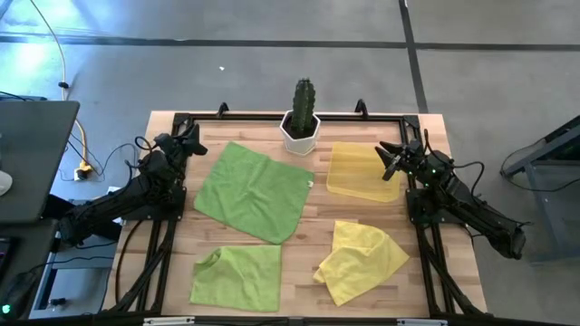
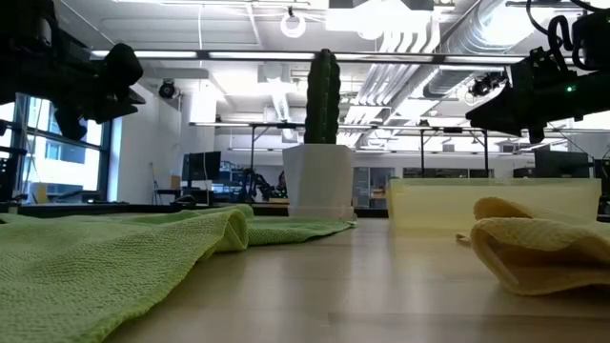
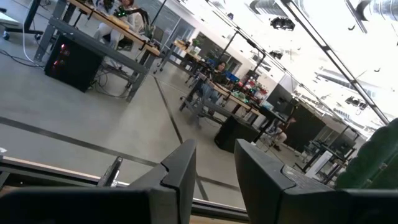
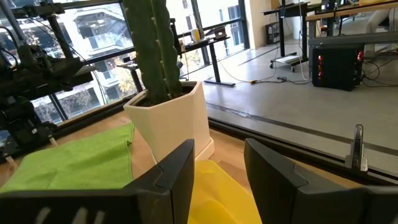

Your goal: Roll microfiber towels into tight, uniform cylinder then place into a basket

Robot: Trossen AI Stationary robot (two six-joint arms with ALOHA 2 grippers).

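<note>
A lime-green towel [image 1: 253, 190] lies spread out flat at the table's middle left. A second lime-green towel [image 1: 237, 277] lies at the near left, one corner folded. A bright yellow towel [image 1: 361, 261] lies crumpled at the near right. The pale yellow basket [image 1: 362, 171] stands at the far right. My left gripper [image 1: 188, 138] is open and empty above the table's far left corner. My right gripper [image 1: 390, 159] is open and empty above the basket's right side; its wrist view shows the basket [image 4: 214, 190] below the fingers.
A cactus in a white hexagonal pot [image 1: 301, 125] stands at the middle of the far edge, between the spread green towel and the basket. A black frame [image 1: 272, 117] runs around the table's edges. Bare wood [image 1: 313, 237] shows between the towels.
</note>
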